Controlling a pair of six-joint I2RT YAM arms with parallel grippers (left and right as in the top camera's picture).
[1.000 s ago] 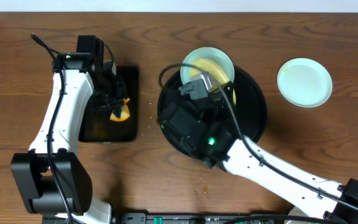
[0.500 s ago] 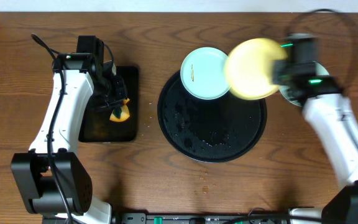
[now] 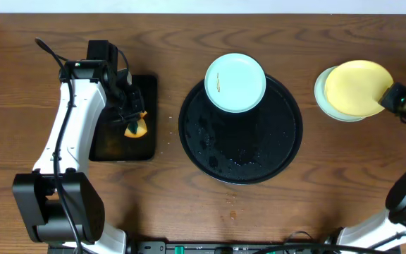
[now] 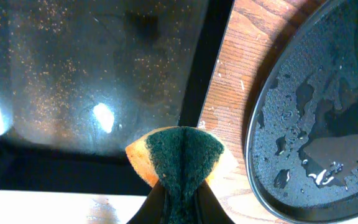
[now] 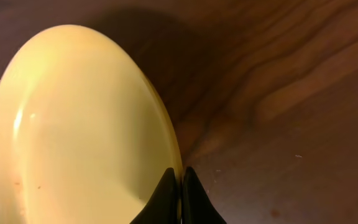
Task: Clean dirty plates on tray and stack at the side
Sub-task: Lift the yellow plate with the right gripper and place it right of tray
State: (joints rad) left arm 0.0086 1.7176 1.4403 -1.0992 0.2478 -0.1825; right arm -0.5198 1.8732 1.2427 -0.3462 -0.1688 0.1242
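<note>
The round black tray [image 3: 242, 152] sits mid-table, wet. A pale blue plate [image 3: 235, 82] with a small brown smear lies on its far rim. My right gripper [image 3: 388, 98] is shut on the rim of the pale yellow plate [image 3: 357, 87] and holds it over a second pale plate [image 3: 321, 92] on the table at the right. In the right wrist view the yellow plate [image 5: 79, 130] fills the left side, pinched at the fingertips [image 5: 180, 177]. My left gripper [image 3: 134, 121] is shut on an orange-and-green sponge [image 4: 182, 152] over the rectangular tray.
The small rectangular black tray [image 3: 111, 144] lies at the left, speckled with crumbs; it also shows in the left wrist view [image 4: 73, 74]. The round tray's rim [image 4: 260, 186] is close to its right. Crumbs lie on the wood near the front [image 3: 232, 212].
My right arm has swung from the round tray to the right with the yellow plate, bringing it over the pale plate on the table. The left arm has not moved.
</note>
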